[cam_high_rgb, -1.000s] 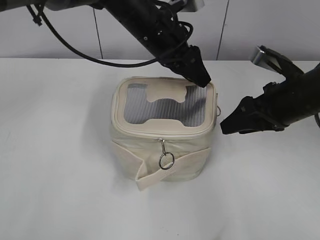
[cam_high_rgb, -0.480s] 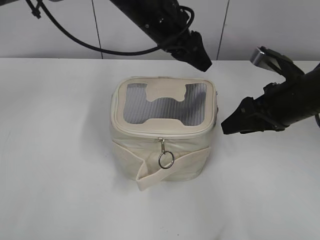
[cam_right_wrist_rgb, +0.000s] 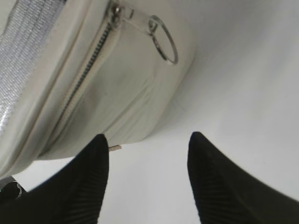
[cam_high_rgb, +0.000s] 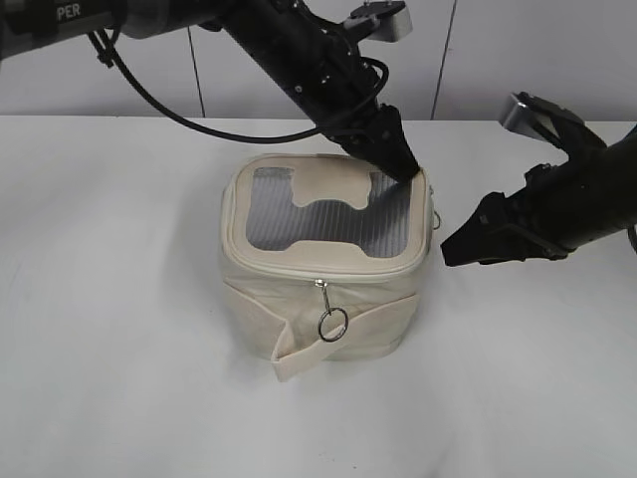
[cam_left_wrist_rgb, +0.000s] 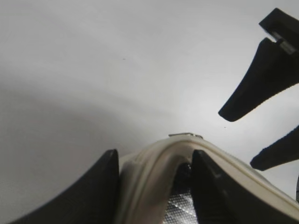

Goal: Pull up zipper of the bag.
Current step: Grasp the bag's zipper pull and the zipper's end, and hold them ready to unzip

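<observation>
On the white desk (cam_high_rgb: pixel 119 299), our left gripper (cam_high_rgb: pixel 398 164) straddles the bag (cam_high_rgb: pixel 323 269)'s far-right rim, jaws parted; our right gripper (cam_high_rgb: pixel 460 247) hovers beside it, released.

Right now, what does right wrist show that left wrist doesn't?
Right wrist only: the bag's side wall with the zipper track, a silver slider and its ring pull, plus the right gripper open with nothing between its fingers, short of the bag.

Left wrist only: the left gripper straddling the raised lid rim, one finger on each side, and the right gripper's fingers seen from across the bag.

Both: the cream bag, a strip of grey ribbed panel and the white table.
</observation>
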Controlling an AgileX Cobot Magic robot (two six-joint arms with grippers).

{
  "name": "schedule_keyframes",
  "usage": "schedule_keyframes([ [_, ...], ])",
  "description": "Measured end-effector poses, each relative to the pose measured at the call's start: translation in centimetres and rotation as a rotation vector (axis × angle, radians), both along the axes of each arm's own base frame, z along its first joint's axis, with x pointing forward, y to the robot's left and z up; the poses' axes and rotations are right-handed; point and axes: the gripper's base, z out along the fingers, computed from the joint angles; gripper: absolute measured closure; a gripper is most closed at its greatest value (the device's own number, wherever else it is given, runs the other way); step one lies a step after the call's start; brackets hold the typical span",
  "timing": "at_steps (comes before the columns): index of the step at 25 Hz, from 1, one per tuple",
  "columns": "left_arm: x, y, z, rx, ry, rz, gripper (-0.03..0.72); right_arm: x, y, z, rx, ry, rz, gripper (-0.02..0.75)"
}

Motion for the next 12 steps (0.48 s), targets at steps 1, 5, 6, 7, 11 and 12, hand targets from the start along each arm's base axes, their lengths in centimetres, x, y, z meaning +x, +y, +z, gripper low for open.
schedule_keyframes([
  [1,-0.02,0.00,0.00,0.000,0.002,-0.001,0.334,0.03,-0.02,0.00,-0.002,-0.003,-0.003,0.306],
  [5,0.03,0.04,-0.04,0.006,-0.009,-0.005,0.593,0.24,-0.16,-0.01,-0.014,-0.021,-0.020,0.306],
  [6,0.04,0.05,-0.05,0.007,-0.012,-0.008,0.600,0.31,-0.20,0.00,-0.017,-0.026,-0.026,0.306],
  [7,0.04,0.06,-0.06,0.008,-0.014,-0.009,0.601,0.33,-0.22,0.00,-0.019,-0.029,-0.027,0.306],
  [11,0.06,0.05,-0.05,0.007,-0.018,-0.011,0.601,0.76,-0.51,0.01,-0.058,-0.087,-0.029,0.306],
  [12,0.09,0.09,-0.05,0.007,-0.018,-0.010,0.601,0.84,-0.56,0.02,-0.071,-0.107,-0.016,0.306],
])
